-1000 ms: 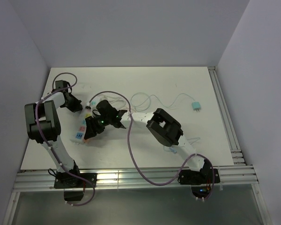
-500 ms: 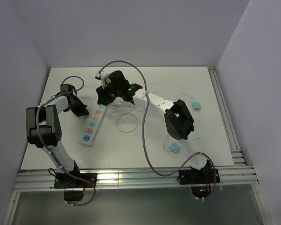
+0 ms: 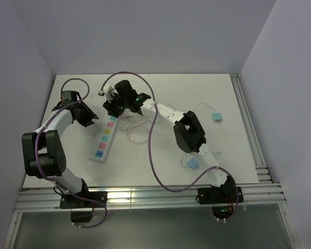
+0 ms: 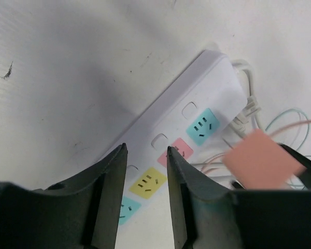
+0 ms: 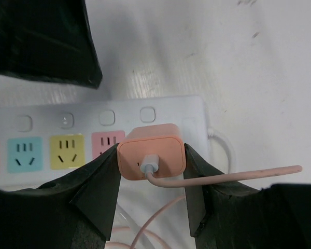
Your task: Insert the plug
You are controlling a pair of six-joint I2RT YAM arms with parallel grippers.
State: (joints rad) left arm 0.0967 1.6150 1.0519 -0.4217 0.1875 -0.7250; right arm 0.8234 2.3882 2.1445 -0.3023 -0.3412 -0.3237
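Right gripper (image 5: 151,167), clamped on the pink plug (image 5: 150,148), has swung within about a second from beyond the power strip's (image 5: 171,116) far end to hang just over its last sockets, while the left gripper (image 4: 146,150), jaws narrowly apart and empty, has closed in beside the strip, so seating looks near.

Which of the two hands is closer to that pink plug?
Right. The right hand grips the pink plug between its fingers over the power strip; the left hand is open beside the strip, apart from the plug.
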